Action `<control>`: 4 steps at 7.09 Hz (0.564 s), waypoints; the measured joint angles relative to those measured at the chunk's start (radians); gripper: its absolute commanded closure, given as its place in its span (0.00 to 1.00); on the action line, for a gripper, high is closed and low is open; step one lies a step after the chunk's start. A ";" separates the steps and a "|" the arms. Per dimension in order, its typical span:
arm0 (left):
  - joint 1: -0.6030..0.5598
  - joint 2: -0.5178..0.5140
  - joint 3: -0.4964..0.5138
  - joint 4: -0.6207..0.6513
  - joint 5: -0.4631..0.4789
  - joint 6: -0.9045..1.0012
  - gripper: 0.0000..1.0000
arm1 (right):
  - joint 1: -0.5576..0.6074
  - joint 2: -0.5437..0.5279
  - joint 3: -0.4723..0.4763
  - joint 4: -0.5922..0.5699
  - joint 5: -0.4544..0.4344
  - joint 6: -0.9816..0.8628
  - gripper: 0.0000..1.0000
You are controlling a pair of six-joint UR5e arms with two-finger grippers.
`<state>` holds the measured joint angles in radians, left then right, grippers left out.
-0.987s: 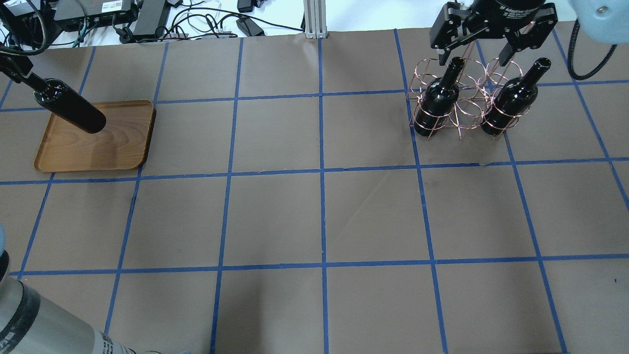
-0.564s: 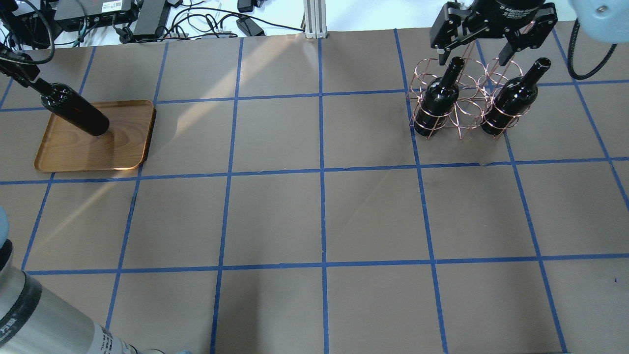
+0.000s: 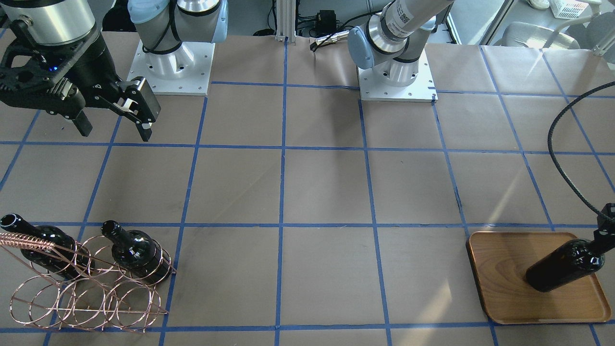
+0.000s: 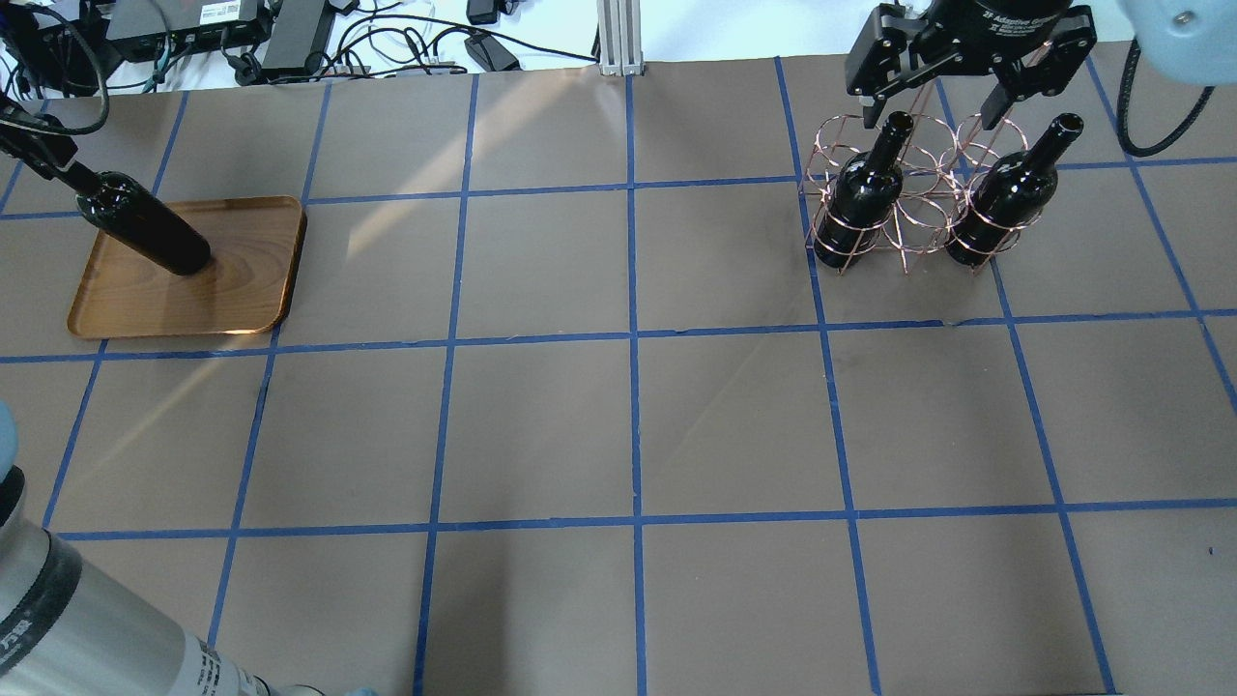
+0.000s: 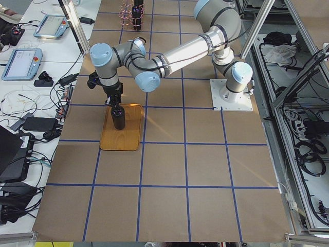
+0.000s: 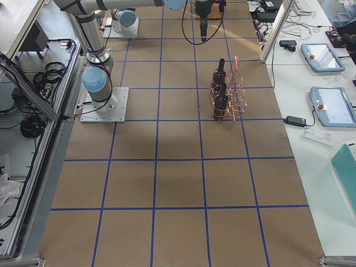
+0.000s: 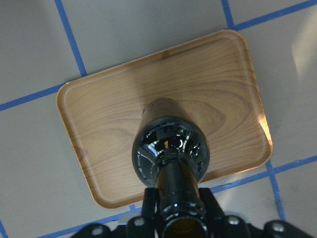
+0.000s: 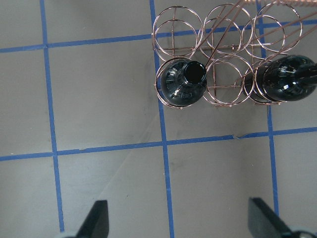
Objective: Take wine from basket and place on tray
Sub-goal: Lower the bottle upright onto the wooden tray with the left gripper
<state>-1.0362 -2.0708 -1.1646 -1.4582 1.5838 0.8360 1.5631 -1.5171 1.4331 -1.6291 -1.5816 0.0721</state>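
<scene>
Black-glass wine upright over tray, base at or just off the wood | left hand pinches its neck so it sets down plumb | right hand spread wide above basket, likely staged for the next bottle

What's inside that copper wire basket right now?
A black wine bottle and a second bottle stand in the end rings of one row of the basket. The ring between them and the other row look empty. The bottles cover whatever lies beneath them.
</scene>
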 measured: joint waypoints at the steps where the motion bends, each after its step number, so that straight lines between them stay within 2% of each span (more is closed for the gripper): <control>1: 0.000 0.000 -0.003 0.001 -0.003 0.000 0.43 | 0.000 0.000 0.000 0.000 0.000 0.000 0.00; 2: 0.000 0.000 -0.006 0.001 -0.004 0.000 0.11 | 0.000 0.000 0.000 0.000 0.000 0.000 0.00; 3: 0.000 0.002 -0.008 0.000 -0.003 0.000 0.00 | 0.001 0.000 0.000 0.000 0.000 0.000 0.00; 4: 0.000 0.005 -0.009 0.000 0.001 0.000 0.00 | 0.001 0.000 0.000 0.000 0.000 0.000 0.00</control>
<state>-1.0364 -2.0655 -1.1740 -1.4586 1.5851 0.8357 1.5636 -1.5171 1.4333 -1.6291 -1.5815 0.0721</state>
